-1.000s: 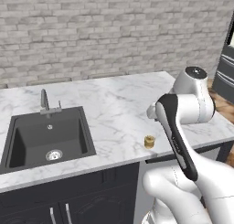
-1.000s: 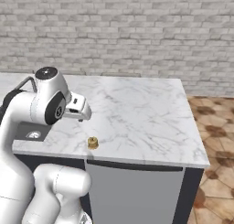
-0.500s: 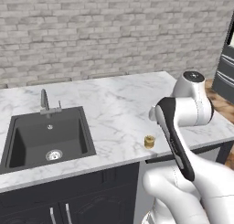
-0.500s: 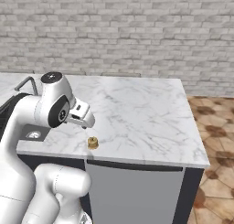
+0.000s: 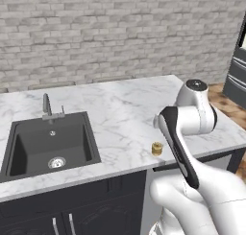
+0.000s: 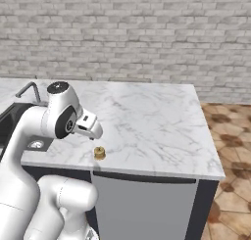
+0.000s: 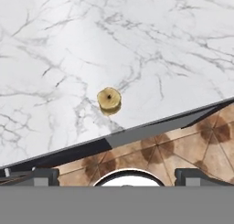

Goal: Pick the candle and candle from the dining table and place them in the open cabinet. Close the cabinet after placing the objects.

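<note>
Overhead, jaws (image 7: 117,175) spread wide above the candle (image 7: 109,100) near the dining table (image 7: 151,45) edge

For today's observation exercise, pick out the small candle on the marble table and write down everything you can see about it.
The candle is a short, squat cylinder, yellowish gold, with a flat round top and a dark dot at its centre, probably the wick. It stands upright on the white grey-veined marble table, close to the front edge, to the right of the black sink. Only the tabletop touches it; it casts a small shadow.
</note>
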Robot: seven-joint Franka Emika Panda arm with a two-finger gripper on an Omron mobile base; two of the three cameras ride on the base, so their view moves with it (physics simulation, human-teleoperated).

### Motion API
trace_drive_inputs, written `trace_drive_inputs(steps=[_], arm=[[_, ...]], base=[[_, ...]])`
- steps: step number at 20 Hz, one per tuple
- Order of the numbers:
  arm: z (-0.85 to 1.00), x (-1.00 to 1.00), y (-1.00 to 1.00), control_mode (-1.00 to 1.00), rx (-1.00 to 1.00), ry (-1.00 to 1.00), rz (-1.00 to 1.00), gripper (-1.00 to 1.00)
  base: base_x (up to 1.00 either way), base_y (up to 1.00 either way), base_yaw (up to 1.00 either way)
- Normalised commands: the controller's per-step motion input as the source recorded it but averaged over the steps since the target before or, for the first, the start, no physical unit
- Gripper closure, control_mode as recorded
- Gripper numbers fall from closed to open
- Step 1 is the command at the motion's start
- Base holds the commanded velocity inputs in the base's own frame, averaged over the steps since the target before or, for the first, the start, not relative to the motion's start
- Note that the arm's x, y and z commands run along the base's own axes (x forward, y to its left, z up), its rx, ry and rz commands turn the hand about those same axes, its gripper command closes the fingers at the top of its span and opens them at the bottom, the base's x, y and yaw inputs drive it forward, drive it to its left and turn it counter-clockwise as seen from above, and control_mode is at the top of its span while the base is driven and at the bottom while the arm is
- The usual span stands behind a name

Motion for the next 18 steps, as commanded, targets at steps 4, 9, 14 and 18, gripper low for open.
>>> trace_drive_inputs(steps=[4, 9, 14, 18], arm=[[-0.23, 0.21, 0.01, -1.0, 0.0, 0.0, 0.0, -1.0], [-0.26, 0.19, 0.0, -1.0, 0.0, 0.02, 0.0, -1.0], [-0.26, 0.13, 0.02, -1.0, 0.0, 0.06, 0.0, -1.0], [-0.25, 0.05, 0.05, -1.0, 0.0, 0.06, 0.0, -1.0]], base=[[0.0, 0.0, 0.0], [0.0, 0.0, 0.0], [0.0, 0.0, 0.0], [0.0, 0.0, 0.0]])
